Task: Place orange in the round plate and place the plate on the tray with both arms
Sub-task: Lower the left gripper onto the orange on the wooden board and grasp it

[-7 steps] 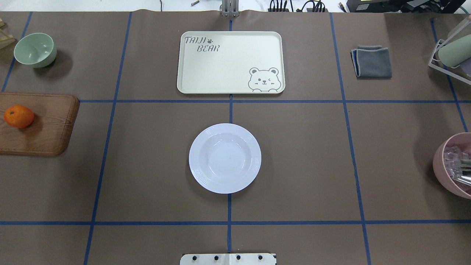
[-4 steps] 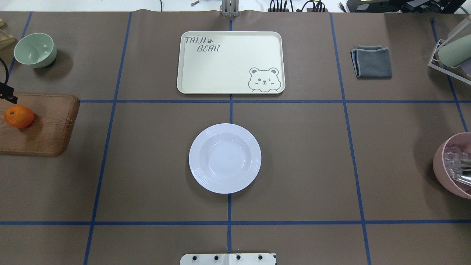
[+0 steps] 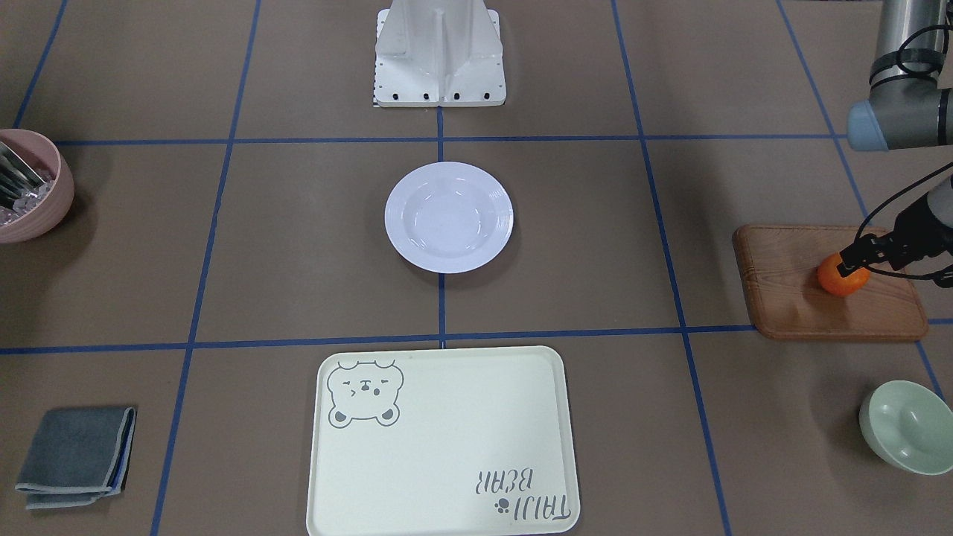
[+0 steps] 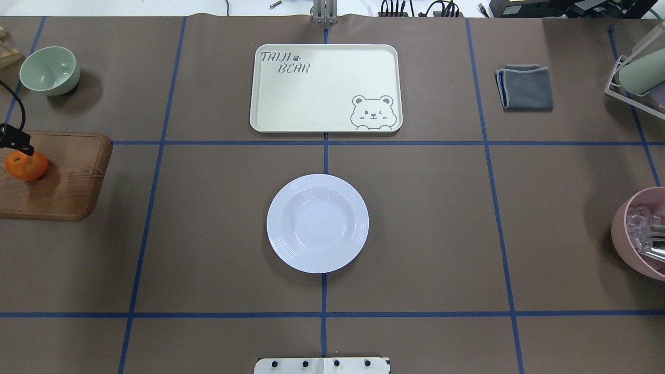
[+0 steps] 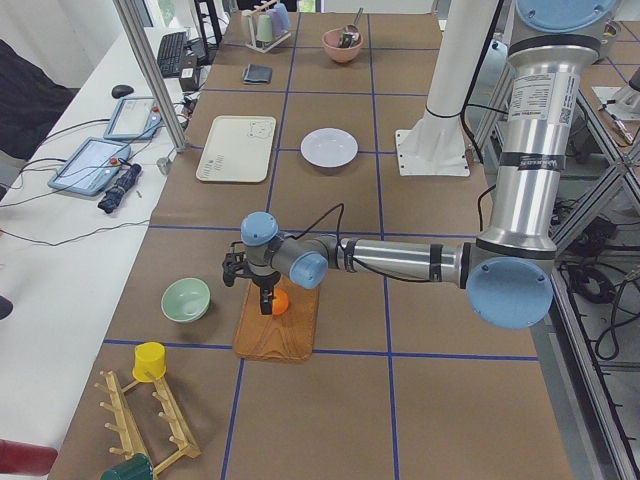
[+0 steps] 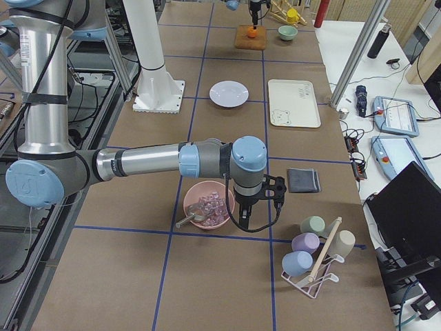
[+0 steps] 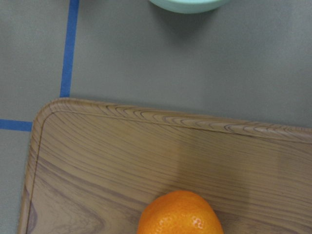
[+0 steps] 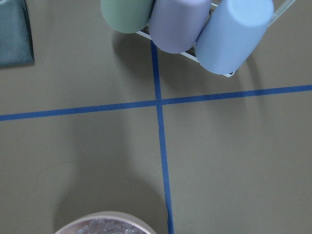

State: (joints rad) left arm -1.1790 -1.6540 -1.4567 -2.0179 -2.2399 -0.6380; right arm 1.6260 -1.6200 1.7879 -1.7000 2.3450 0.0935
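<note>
The orange (image 4: pixel 26 166) lies on a brown wooden board (image 4: pixel 67 182) at the table's far left. My left gripper (image 3: pixel 849 264) hangs just over the orange's top, fingers open, holding nothing; only its tip (image 4: pixel 18 144) enters the overhead view. In the left wrist view the orange (image 7: pixel 180 214) sits at the bottom edge. The white round plate (image 4: pixel 317 223) stands empty at the table's centre. Beyond it lies the cream bear tray (image 4: pixel 322 88), also empty. My right gripper (image 6: pixel 258 207) shows only in the exterior right view, beside the pink bowl; it is open.
A pale green bowl (image 4: pixel 50 70) stands behind the board. A pink bowl (image 4: pixel 641 234) with clear pieces sits at the right edge, a folded grey cloth (image 4: pixel 524 87) and a cup rack (image 4: pixel 636 78) behind it. The robot base (image 3: pixel 439 52) is near the plate.
My left gripper has come into the overhead view from the left edge and moved over the orange. The orange, plate and tray have not moved.
</note>
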